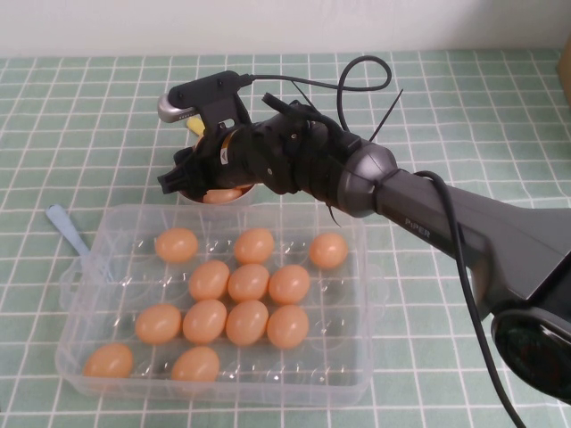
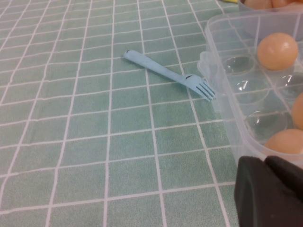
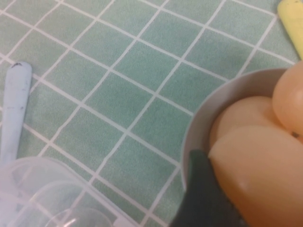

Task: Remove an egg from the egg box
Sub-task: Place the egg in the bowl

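The clear plastic egg box point(image 1: 78, 360) stands at the front of the table with several orange-tan eggs point(image 1: 248, 282) in its cups. My right gripper point(image 1: 212, 184) reaches over the box to the small grey bowl point(image 3: 198, 124) behind it. It is open around an egg point(image 3: 261, 182) in the bowl, with one black finger point(image 3: 201, 201) pressed against it. Other eggs point(image 3: 239, 117) lie in the bowl under it. My left gripper point(image 2: 273, 191) is shut and empty, low beside the box's left wall point(image 2: 221, 97); it does not show in the high view.
A light blue plastic fork point(image 1: 71, 230) lies on the green checked cloth, touching the box's left end; it also shows in the left wrist view point(image 2: 170, 75). A yellow object point(image 3: 291, 23) lies behind the bowl. A brown object point(image 1: 565, 67) is at the far right edge.
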